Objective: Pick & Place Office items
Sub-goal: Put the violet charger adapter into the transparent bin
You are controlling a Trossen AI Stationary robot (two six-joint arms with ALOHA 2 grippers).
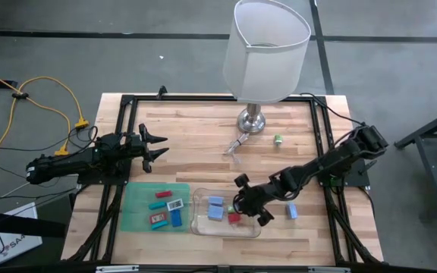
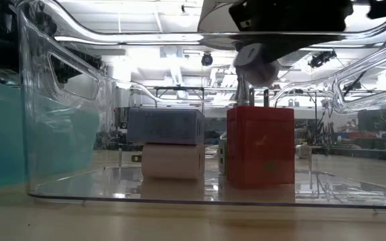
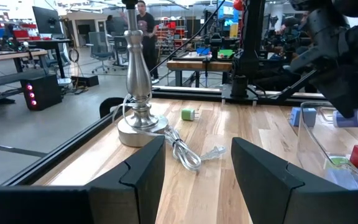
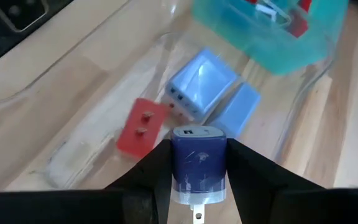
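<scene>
The right gripper (image 4: 194,165), poised over the clear tray (image 1: 200,226), pinches a blue charger block (image 4: 197,158) (prongs toward the wrist). Placing is in hand; next it should lower beside the red block (image 4: 140,126) and release. The left gripper (image 1: 152,148) waits spread, far left.

The clear tray (image 1: 200,224) is crowded at its right half: the right gripper (image 1: 250,206) hangs over it, closed on a blue charger (image 4: 197,163), with a red block (image 1: 234,218) and light blue blocks (image 1: 216,207) on the tray floor beneath. The tray's near-left corner lies bare. The green tray (image 1: 135,205) just beside it carries several small pieces (image 1: 167,210), leaving its left strip free. Farther back, the lamp base (image 1: 252,120), its cord and plug (image 1: 236,144) and a small green piece (image 1: 278,139) block the middle of the surface (image 1: 196,129). The left gripper (image 1: 156,148), jaws apart, hovers at the left edge, with bare wood between it and the lamp.
</scene>
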